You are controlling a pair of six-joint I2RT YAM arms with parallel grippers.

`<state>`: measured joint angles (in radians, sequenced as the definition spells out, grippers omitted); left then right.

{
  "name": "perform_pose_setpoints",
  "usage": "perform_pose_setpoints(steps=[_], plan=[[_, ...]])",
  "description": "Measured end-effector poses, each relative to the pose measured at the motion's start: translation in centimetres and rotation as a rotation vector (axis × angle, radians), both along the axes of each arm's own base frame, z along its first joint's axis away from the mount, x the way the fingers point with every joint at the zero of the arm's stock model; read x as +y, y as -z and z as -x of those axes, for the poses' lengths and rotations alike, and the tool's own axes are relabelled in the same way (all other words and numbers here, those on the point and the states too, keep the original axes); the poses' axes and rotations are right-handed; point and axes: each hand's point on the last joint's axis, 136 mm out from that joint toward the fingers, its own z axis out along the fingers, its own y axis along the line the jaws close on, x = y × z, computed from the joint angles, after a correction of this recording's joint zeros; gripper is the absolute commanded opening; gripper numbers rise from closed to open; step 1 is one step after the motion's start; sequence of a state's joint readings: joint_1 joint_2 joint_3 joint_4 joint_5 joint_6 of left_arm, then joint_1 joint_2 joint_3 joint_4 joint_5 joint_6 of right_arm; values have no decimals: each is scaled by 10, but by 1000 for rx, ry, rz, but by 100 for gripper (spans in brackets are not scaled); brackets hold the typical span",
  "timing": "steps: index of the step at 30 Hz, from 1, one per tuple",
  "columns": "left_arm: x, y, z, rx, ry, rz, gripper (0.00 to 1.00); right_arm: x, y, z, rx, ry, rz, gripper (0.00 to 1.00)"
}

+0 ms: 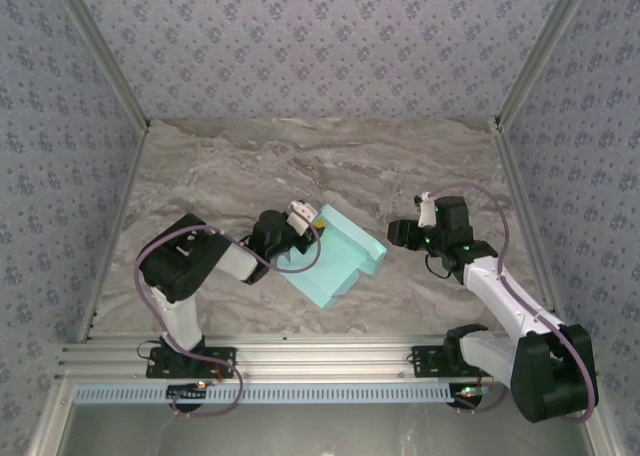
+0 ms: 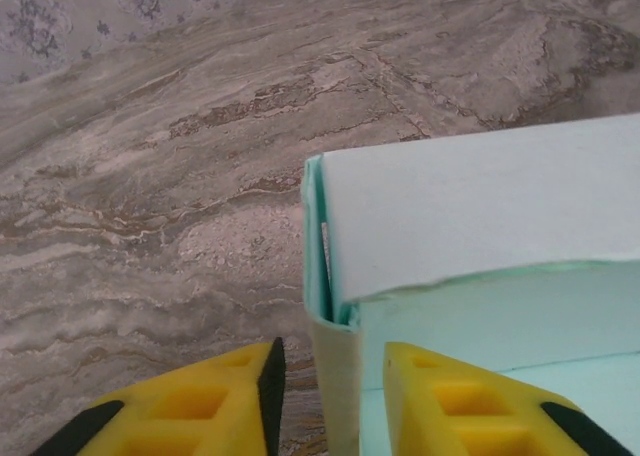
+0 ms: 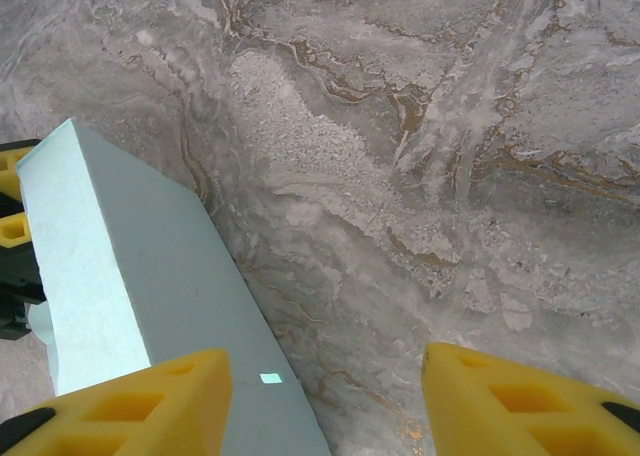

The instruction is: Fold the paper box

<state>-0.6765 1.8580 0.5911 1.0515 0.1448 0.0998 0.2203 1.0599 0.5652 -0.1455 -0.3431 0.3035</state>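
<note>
Mint card, part-folded: the paper box [image 1: 335, 261] lies on the marbled tabletop [image 1: 300, 156], a little nearer than centre, between your two arms. Along its far-right side one wall stands upright with a panel bent over its top.

Left fingers [image 1: 312, 221]: at the box's far-left corner, partly open and straddling the upright wall. A sliver of gap shows on either side, so nothing is clamped as far as the wrist view tells.

Right fingers [image 1: 398, 234]: partly open, holding nothing, just beside the box's right end. In the wrist view one finger hangs above the sloping panel, the other above bare tabletop.

Hazards, as judged:
(a) Close the left fingers off the crease and you will likely pinch a dent into thin card rather than set the fold.
(b) Nothing pins the box, so a push or pull from either side may slide or spin it whole instead of bending a flap.
(c) The card layers at the straddled corner sit loosely nested and may spring apart.
(d) Lower the right fingers as they stand and one tip would land on the panel and crush it.

Clearance: bare tabletop runs wide behind the box to the far wall [image 1: 320, 46] and out to the side rails [image 1: 115, 236]. The near rail [image 1: 300, 361] lies close to the box's near corner, so work away from it. Both sets of fingers sit near each other across the box; move one arm at a time.
</note>
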Motion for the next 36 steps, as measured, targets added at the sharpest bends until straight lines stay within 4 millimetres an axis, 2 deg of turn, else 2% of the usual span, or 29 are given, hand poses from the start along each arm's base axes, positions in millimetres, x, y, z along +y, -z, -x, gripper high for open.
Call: perform_pose_setpoints(steps=[4, 10, 14, 15, 23, 27, 32, 36], plan=[[-2, 3, -2, 8, -2, 2, 36, 0, 0, 0, -8, -2, 2, 54], [-7, 5, -7, 22, 0, 16, 22, 1, -1, -1, -19, -3, 5, 54], [-12, 10, -8, 39, 13, 26, 4, 1, -1, -1, -23, -3, 5, 54], [-13, 9, -9, 39, 14, 30, 3, 1, -1, -1, -23, -2, 7, 54], [-7, 8, -13, 60, -37, 38, 0, 4, 2, 3, -9, -16, 15, 55], [3, -8, -20, 74, -121, 62, 0, 5, 1, 3, -14, -15, 22, 56], [20, -31, -24, 118, -240, 132, 0, 1, -10, 1, -61, 8, 29, 57], [38, -34, -26, 221, -353, 186, 0, 9, -21, 1, -94, -28, -11, 57]])
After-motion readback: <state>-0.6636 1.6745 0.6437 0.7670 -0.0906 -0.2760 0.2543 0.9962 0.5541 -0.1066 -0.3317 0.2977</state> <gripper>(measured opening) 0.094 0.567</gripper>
